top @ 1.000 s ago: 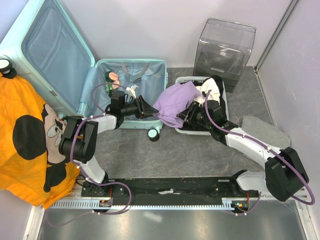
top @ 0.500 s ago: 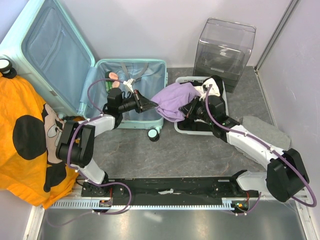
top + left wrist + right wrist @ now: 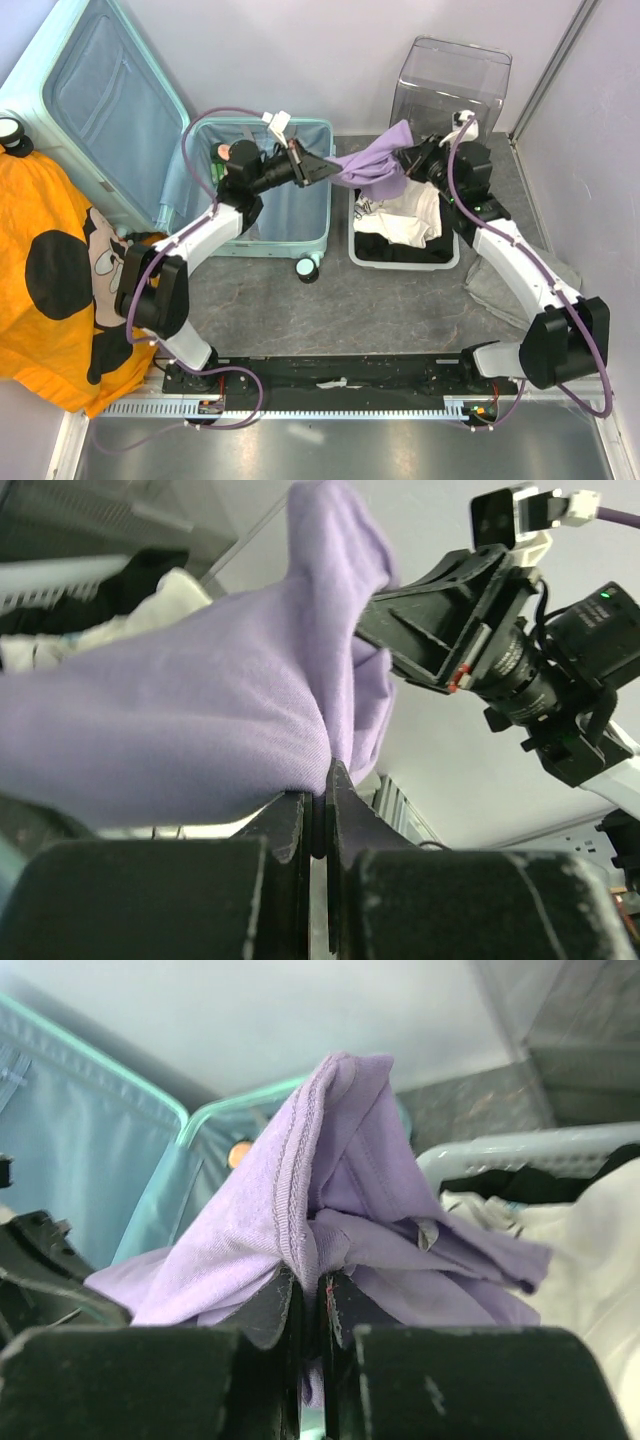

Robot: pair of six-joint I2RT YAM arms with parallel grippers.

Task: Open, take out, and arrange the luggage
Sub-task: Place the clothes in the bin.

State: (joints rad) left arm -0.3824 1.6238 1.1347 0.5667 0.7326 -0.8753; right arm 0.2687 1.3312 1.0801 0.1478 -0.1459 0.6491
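Both arms raised since 1 s ago: purple top [image 3: 370,168] now hangs above the basket's [image 3: 400,263] far-left corner, stretched btwn my grippers.
L gripper [image 3: 318,170] and R gripper [image 3: 405,160] each clamped on a thin fold of the top. Risk: pull apart more and the cloth slips out of one pinch, flops back into the basket; the hanging tail could also snag the white clothes [image 3: 408,212] below. Luggage [image 3: 120,110] lies open just left of the basket, lid propped up further left. Long axis runs toward the back wall, wheel [image 3: 308,269] end toward my bases.
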